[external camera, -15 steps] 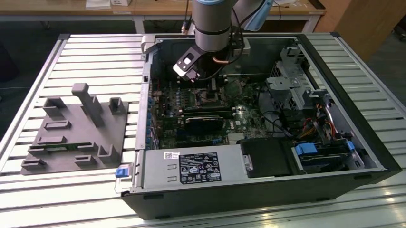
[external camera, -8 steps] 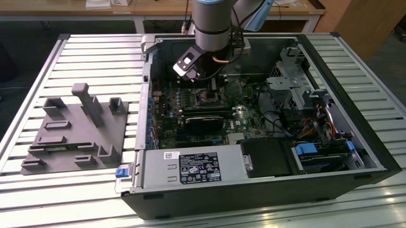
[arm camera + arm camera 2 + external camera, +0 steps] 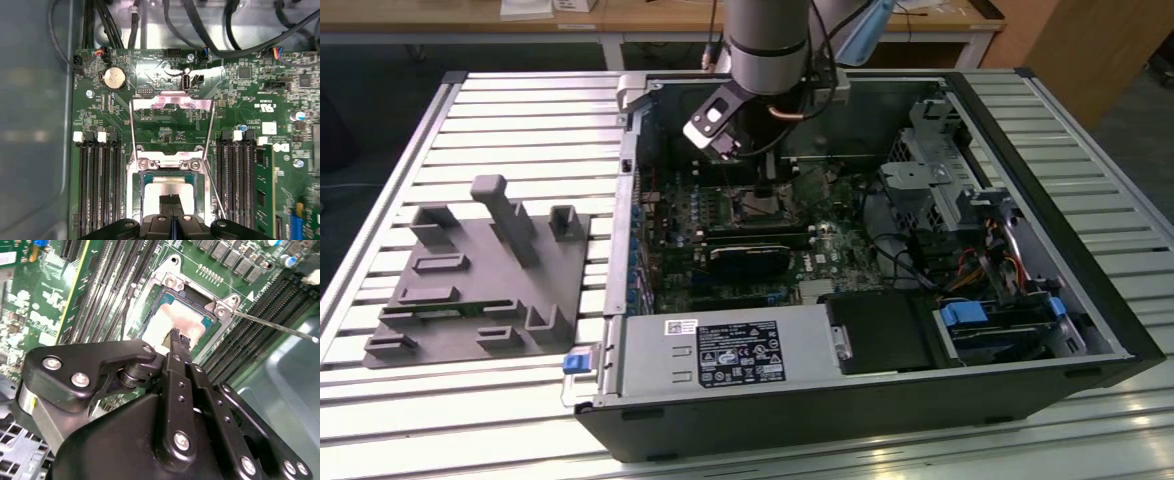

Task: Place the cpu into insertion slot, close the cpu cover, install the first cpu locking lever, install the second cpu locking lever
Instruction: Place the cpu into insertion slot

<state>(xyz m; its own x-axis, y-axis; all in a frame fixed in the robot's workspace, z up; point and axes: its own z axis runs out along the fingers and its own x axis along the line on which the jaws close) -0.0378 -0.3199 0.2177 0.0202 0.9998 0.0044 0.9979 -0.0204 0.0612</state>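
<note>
The cpu (image 3: pixel 167 186) lies flat in the insertion slot (image 3: pixel 134 192), its silver-grey top facing up; it also shows in the second wrist view (image 3: pixel 175 322). My gripper (image 3: pixel 179 338) is shut, and its black tips stand together right over the chip's middle with nothing between them. I cannot tell whether they touch it. The cpu cover (image 3: pixel 172 102) stands raised from its hinge as a thin silvery frame. A thin locking lever (image 3: pixel 272 326) sticks out free beside the slot. In the exterior view the gripper (image 3: pixel 758 178) reaches down into the open computer case over the slot (image 3: pixel 761 207).
Long black memory slots (image 3: pixel 95 185) flank the socket on both sides. A black card (image 3: pixel 747 262) lies just in front of it, with a drive cage (image 3: pixel 934 180) at the exterior view's right. A grey fixture (image 3: pixel 480 270) sits on the table outside the case.
</note>
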